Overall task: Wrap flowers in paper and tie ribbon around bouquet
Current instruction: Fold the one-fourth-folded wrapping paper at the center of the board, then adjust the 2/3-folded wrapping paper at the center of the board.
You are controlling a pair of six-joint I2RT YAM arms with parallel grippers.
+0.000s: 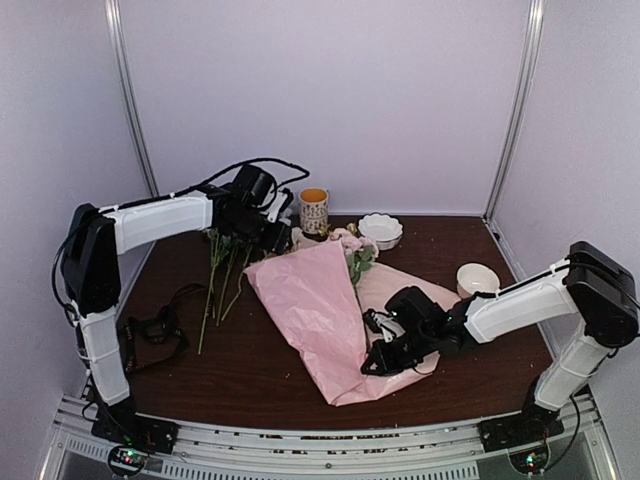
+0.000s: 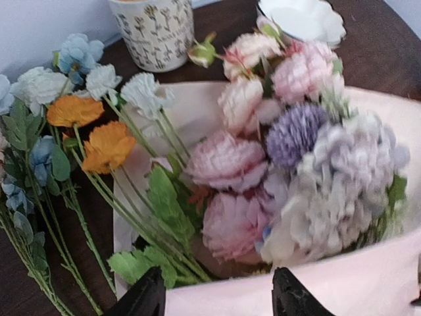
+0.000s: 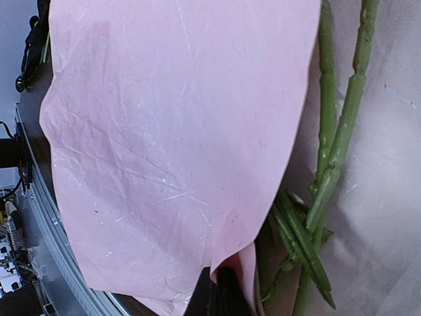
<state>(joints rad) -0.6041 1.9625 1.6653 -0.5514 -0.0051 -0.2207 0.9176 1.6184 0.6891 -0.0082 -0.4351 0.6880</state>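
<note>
Fingers of the right gripper [image 1: 376,362] pinch the thin, crease-prone paper [image 1: 315,305] folded over the flowers [image 2: 289,171] mid-table (left gripper [image 2: 217,296] hovers half open, empty), so grip edges gently.

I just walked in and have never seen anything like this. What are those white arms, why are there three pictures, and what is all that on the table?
They are two robot arms bolted to the table's near edge. The overhead picture looks down on both; the other two come from small cameras on each wrist. On the dark table lie a big pink paper folded over flowers, loose stems to the left, a black ribbon, a patterned cup and two white bowls. The right claw is shut, pinching the paper's edge. The left claw stands open just above the blooms, holding nothing.
</note>
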